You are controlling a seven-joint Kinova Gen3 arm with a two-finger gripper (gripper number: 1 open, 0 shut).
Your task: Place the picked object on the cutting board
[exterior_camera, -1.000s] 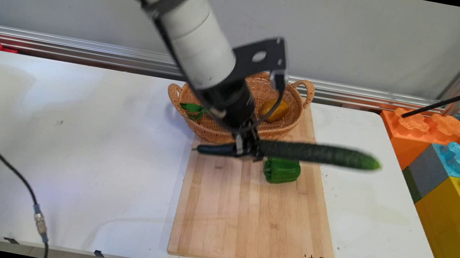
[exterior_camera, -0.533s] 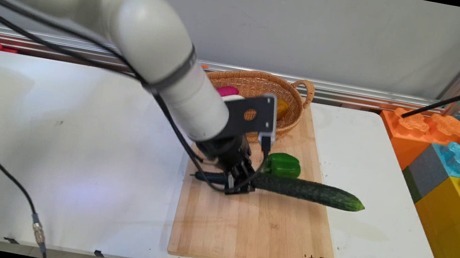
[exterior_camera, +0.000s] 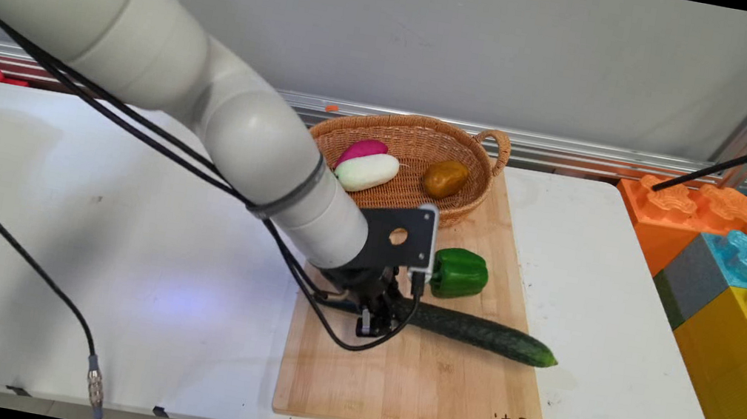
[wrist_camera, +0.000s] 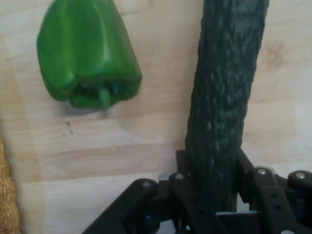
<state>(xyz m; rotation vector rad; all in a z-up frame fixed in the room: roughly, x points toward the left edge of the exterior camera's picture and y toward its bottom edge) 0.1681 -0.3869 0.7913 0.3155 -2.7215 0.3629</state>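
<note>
I am lowering my hand, clamped on the cucumber, onto the cutting board at frame centre, below the pepper.

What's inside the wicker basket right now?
The wicker basket holds a pink and white radish-like vegetable and a brownish-yellow potato-like item. The arm covers the basket's near left part, so anything lying there cannot be seen.

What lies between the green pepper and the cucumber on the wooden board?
Nothing: in the hand view only bare cutting board separates the green pepper from the cucumber, which the gripper holds.
</note>
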